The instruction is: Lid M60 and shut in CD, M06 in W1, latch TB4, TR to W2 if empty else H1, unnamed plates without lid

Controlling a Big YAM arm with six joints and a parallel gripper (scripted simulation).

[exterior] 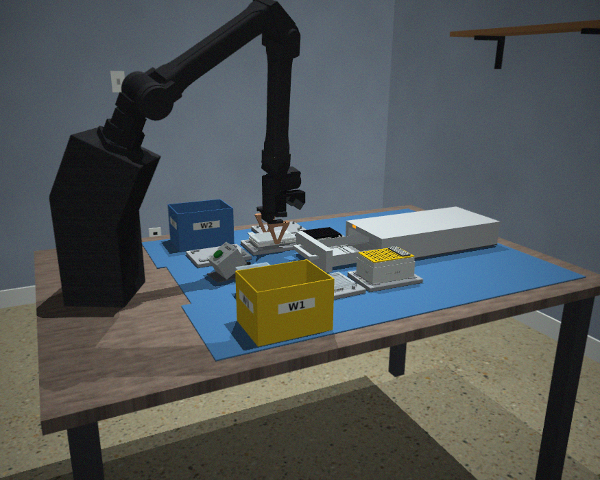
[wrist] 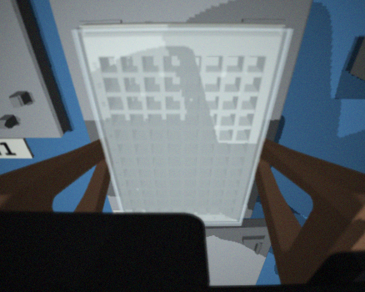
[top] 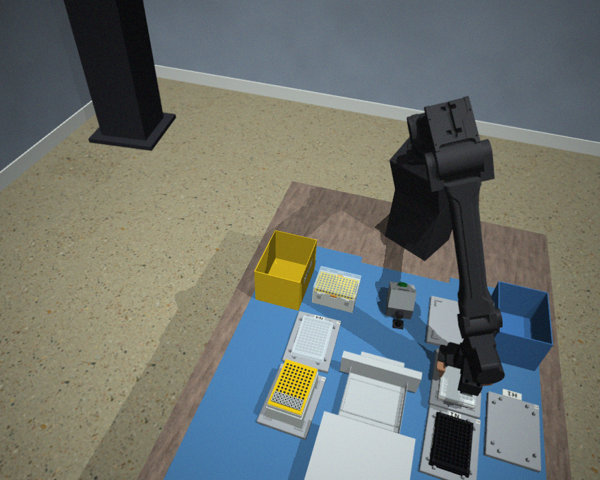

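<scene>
Claw (wrist: pixel 184 167) gripping, likely lidded, white plate (wrist: pixel 184 125) edges.

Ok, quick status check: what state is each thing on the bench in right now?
claw: shut on the lidded white plate
lidded white plate: lid on, gripped by its long sides
cooler drawer: pulled open, nothing inside
yellow bin W1: upright, nothing inside
blue bin W2: upright
clear plate: in its nest, no lid
tip rack: partly filled
</scene>
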